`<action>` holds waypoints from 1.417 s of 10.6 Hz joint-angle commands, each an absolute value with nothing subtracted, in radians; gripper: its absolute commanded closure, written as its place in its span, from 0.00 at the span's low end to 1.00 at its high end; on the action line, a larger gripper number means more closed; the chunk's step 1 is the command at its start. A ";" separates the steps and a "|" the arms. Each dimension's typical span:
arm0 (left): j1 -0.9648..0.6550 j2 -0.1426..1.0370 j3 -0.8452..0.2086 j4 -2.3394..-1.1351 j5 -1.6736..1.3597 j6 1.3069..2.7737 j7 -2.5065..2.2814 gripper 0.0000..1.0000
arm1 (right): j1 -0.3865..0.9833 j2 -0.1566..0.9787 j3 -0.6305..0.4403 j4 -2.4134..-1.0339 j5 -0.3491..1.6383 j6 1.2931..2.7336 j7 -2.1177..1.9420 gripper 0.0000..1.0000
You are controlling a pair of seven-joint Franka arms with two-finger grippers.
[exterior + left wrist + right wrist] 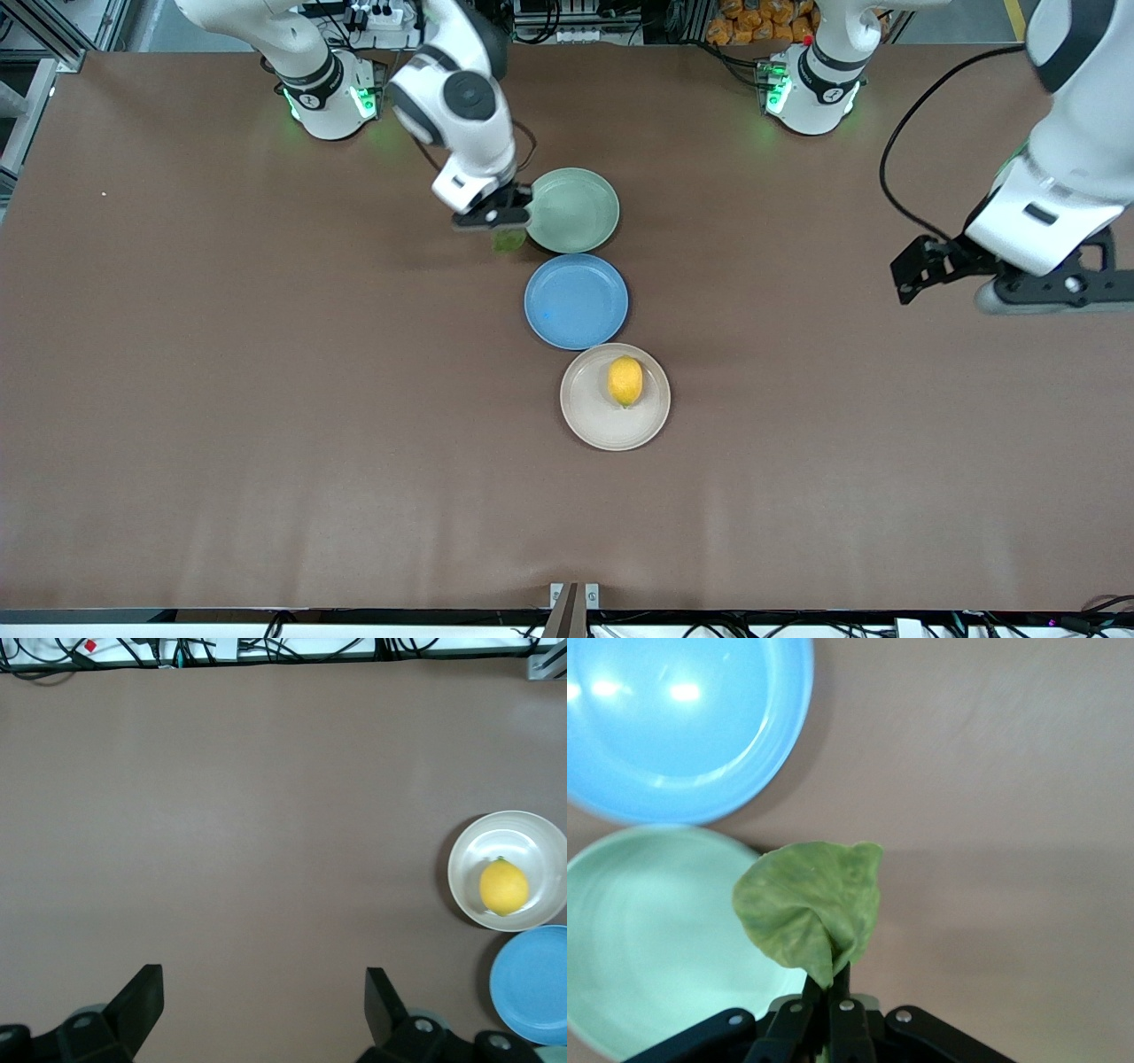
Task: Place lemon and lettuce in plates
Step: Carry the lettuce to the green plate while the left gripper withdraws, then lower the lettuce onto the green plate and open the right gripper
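Note:
The lemon (pixel 625 380) lies in the beige-white plate (pixel 589 416), nearest the front camera; both show in the left wrist view, lemon (pixel 503 887) in plate (pixel 469 859). My right gripper (pixel 502 229) is shut on the lettuce (pixel 508 240) and holds it in the air over the rim of the mint green plate (pixel 576 208), on the side toward the right arm's end. In the right wrist view the leaf (pixel 811 908) hangs from the gripper (pixel 833 979) over the mint plate's edge (pixel 647 930). My left gripper (pixel 997 279) is open and empty, waiting high over the left arm's end (pixel 264 992).
A blue plate (pixel 576 300) sits between the mint green plate and the beige-white plate, the three in a row; it also shows in the right wrist view (pixel 682 726) and the left wrist view (pixel 536 983).

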State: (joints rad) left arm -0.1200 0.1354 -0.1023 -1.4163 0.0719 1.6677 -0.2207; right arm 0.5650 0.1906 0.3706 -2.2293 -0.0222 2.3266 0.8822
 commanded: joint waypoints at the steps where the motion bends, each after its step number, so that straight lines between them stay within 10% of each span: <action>1: -0.072 0.100 -0.112 -1.445 0.008 1.631 -0.204 0.00 | 0.642 0.282 0.370 -2.142 -0.018 2.310 0.989 1.00; 6: -0.026 0.058 -0.091 -1.463 -0.055 1.556 -0.106 0.00 | 0.695 0.434 0.371 -2.005 -0.029 2.310 1.098 0.99; 7: -0.026 0.055 -0.086 -1.463 -0.057 1.548 -0.106 0.00 | 0.696 0.436 0.371 -2.000 -0.028 2.309 1.098 0.68; 8: -0.023 0.054 -0.074 -1.463 -0.080 1.548 -0.104 0.00 | 0.699 0.436 0.371 -2.000 -0.031 2.309 1.103 0.01; 15: -0.026 0.044 -0.080 -1.462 -0.017 1.549 -0.118 0.00 | 0.602 0.364 0.379 -1.985 -0.029 2.160 1.028 0.00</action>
